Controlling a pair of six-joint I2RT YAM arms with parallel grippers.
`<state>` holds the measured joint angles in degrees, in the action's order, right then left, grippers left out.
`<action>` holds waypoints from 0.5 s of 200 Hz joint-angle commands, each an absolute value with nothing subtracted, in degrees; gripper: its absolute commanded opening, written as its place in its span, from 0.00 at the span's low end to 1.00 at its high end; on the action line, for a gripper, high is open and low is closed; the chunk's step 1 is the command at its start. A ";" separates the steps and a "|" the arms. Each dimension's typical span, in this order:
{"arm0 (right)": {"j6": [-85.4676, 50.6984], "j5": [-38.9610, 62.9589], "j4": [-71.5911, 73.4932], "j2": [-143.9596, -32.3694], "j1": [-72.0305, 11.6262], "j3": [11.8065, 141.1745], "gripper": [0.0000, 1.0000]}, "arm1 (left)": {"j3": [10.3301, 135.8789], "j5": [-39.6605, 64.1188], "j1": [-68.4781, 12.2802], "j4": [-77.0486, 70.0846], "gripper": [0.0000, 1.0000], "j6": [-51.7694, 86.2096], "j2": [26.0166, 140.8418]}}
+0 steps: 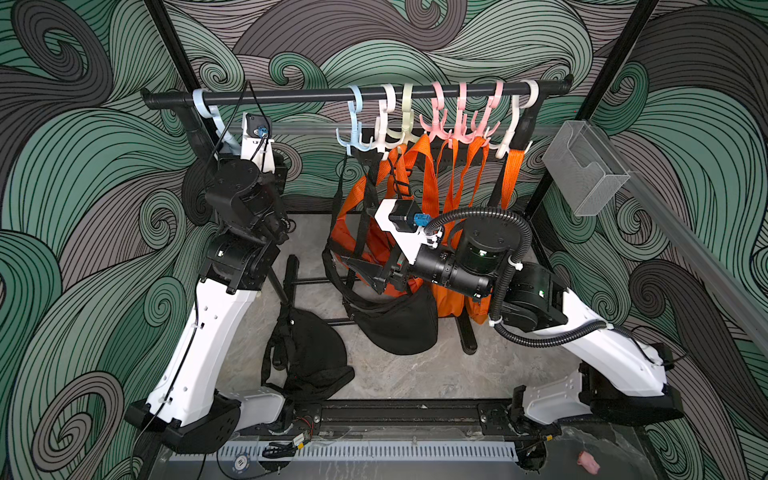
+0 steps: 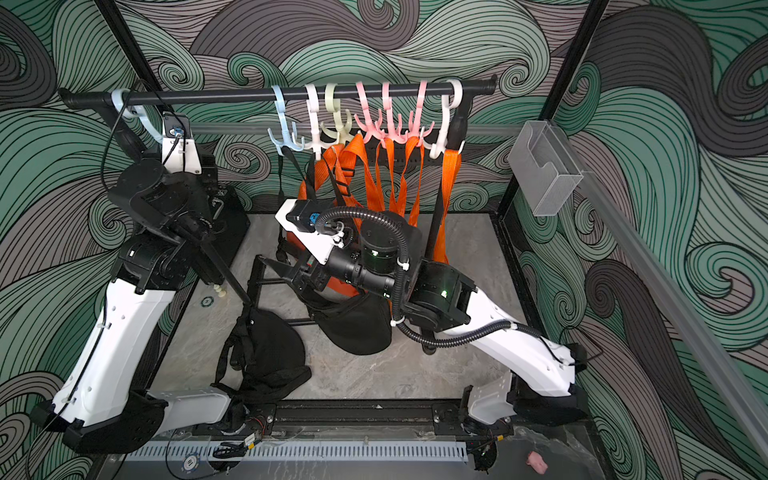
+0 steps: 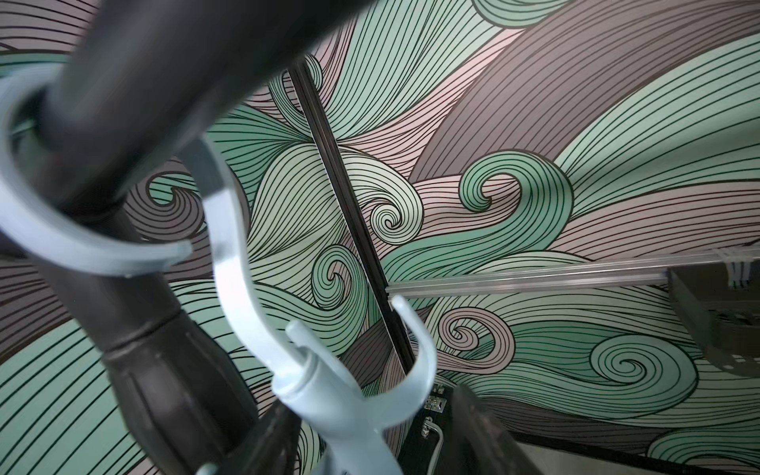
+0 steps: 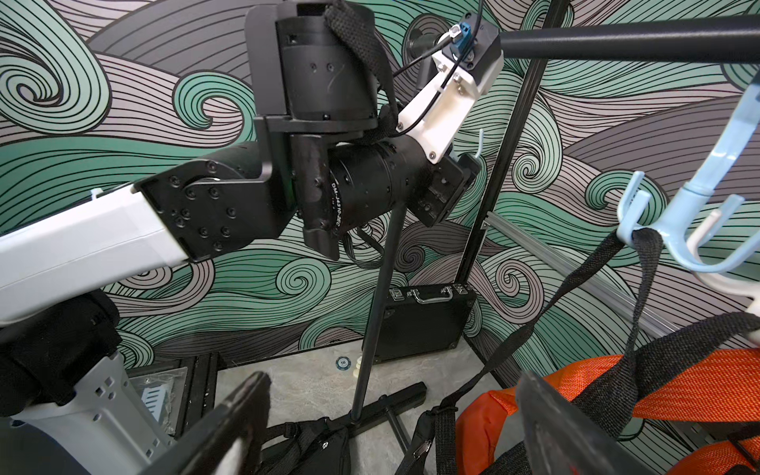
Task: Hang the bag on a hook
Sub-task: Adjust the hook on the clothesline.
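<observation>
A matt black metal rail (image 1: 291, 96) is shown carrying hooks (image 3: 230, 255) of smooth, faintly glossy plastic in pale blue, white, green and pink. Orange bags (image 1: 432, 187) of coarse woven cloth, with ribbed webbing straps, are seen beside a hanging black bag (image 1: 403, 328) of dull fabric. The black bag on the surface (image 1: 311, 353) is made of mesh-textured cloth. The surface (image 1: 415, 374) is finished in grey marbled stone pattern with a low sheen. The arm shells (image 1: 216, 332) are moulded in smooth white plastic, the joints in satin black. A box (image 1: 582, 166) of grey metal mesh is pictured against walls (image 1: 83, 166) covered in a matt print.
</observation>
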<state>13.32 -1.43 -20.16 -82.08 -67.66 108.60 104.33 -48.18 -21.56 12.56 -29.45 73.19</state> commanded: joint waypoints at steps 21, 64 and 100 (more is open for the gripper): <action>15.64 -2.45 -19.42 -80.81 -68.44 108.02 0.92 | 106.34 -47.49 -20.89 13.58 0.46 -26.70 73.44; 16.08 -2.88 -19.51 -81.04 -68.82 108.11 0.92 | 107.14 -46.77 -20.76 14.39 0.27 -25.93 74.24; 16.39 -3.34 -19.34 -80.74 -69.08 107.73 0.92 | 108.24 -45.38 -21.01 17.12 0.05 -23.48 74.88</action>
<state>14.76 -2.48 -20.36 -81.93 -68.64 108.25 106.91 -46.85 -21.17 13.82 -25.52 73.89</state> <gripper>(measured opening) 0.924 0.107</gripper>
